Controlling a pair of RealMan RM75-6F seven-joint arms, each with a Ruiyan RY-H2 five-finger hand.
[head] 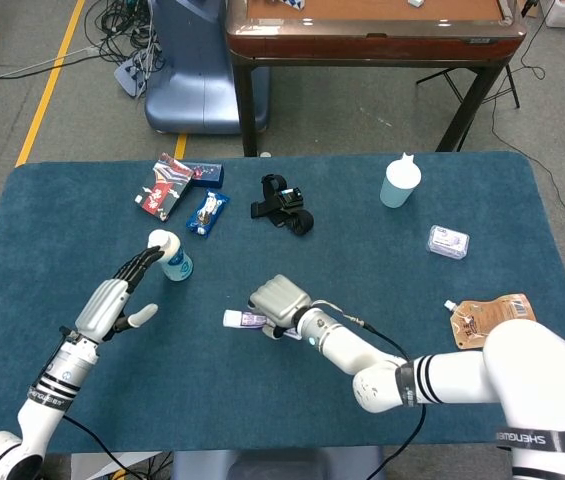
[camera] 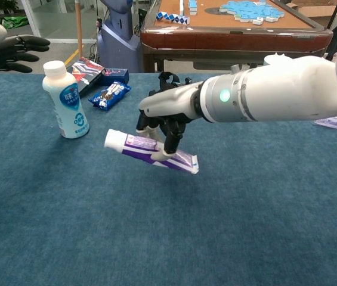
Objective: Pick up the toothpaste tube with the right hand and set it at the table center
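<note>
The right robot hand grasps the toothpaste tube from above, fingers curled round its middle. The tube lies nearly level, cap end to the left and flat crimped end to the right. It hangs over the blue counter, a little left of the middle. In the chest view it seems to be off the cloth, though from that angle I cannot be sure how much of a gap is under it. The left robot hand is released, fingers spread, well off to the left and holding nothing.

The main risk is the hold itself. The fingers wrap a soft, slippery tube at one narrow band, so it could swivel or slide out if the hand moves sharply on its way right. A hard squeeze could dent the tube or push paste against the cap.

Setting it down could also go wrong. Let go too high, the tube may bounce or roll away from the middle. Brought down tilted, the cap end would strike first and twist the tube in the grasp.

The small bottle stands upright to the far left, apart from the tube. It is at risk only if the arm swings back that way.
</note>
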